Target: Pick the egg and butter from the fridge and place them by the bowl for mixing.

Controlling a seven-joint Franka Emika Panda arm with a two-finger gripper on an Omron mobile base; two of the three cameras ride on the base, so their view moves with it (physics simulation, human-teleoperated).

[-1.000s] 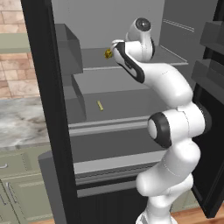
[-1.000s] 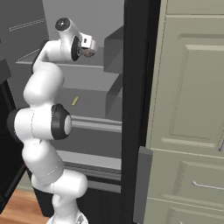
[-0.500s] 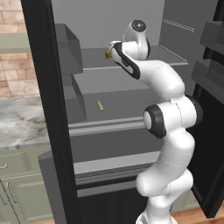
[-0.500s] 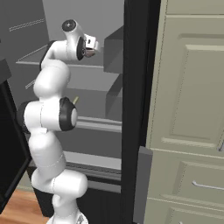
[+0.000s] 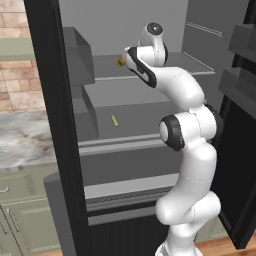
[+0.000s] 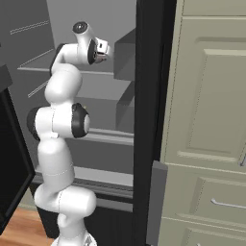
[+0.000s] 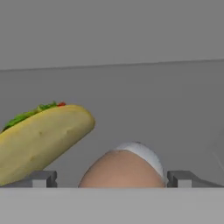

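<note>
— Hand [image 7: 112, 178]?
— Open, fingertips [image 7: 39, 178] spread either side of the egg [image 7: 122, 168], not touching it; reaching onto the upper shelf [image 5: 165, 67] inside the fridge [image 5: 50, 100].

— Other contents of that shelf?
— Folded yellow food item [image 7: 41, 138] with green filling, just beside the egg.

— Lower shelf [image 5: 135, 117]?
— Carrying the butter [image 5: 114, 120], lying alone, well below the hand.
</note>
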